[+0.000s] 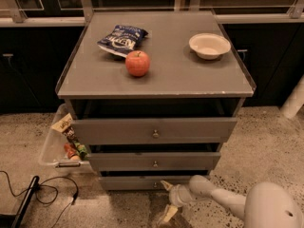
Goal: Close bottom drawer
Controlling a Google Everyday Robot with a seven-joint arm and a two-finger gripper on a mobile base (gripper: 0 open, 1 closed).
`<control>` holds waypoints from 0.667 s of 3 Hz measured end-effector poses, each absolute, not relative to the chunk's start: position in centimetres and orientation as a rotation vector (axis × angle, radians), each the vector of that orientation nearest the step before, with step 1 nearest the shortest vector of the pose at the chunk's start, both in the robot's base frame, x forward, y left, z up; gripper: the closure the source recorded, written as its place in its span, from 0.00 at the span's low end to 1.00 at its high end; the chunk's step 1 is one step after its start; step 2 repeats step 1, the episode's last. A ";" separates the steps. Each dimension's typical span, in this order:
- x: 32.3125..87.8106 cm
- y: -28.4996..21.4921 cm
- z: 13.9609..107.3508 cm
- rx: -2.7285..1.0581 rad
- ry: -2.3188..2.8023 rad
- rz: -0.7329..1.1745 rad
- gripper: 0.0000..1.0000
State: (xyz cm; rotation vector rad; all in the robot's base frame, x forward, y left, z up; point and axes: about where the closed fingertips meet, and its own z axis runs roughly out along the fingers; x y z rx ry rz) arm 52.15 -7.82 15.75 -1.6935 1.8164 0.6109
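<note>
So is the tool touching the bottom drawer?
Cannot tell. The camera view shows the tool right before the bottom drawer, its upper fingertip overlapping the drawer front, but neither contact nor gap is plain.

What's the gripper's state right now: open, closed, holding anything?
Gripper: open, holding nothing, down near the floor just in front of the bottom drawer.
</note>
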 end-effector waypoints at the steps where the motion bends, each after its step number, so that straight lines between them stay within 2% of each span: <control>1: 52.2 -7.8 15.7 -1.694 1.816 0.611 0.00; 2: 52.2 -7.8 15.7 -1.694 1.816 0.611 0.00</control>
